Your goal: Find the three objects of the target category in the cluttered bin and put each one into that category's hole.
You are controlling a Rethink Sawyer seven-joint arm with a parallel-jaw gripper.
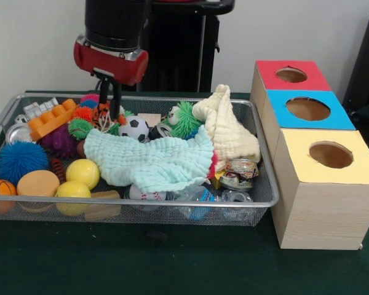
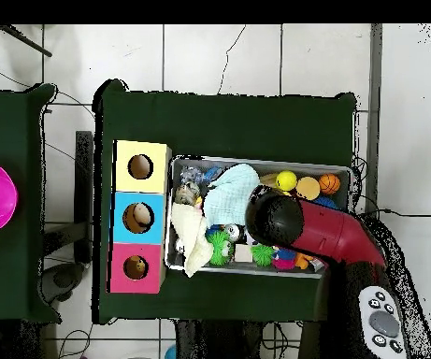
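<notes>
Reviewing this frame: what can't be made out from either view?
- Gripper: front view, its tips sink among the toys; overhead, the arm covers it. Open or shut: cannot tell.
- Bin contents under the mint cloth and cream cloth: hidden in both views.
- Inside the red, blue and yellow box holes: only partly visible.

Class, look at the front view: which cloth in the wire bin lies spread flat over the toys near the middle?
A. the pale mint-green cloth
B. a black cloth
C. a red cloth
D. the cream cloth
A: the mint-green cloth lies spread over the toys in the bin, while the cream cloth stands bunched up beside it.
</notes>
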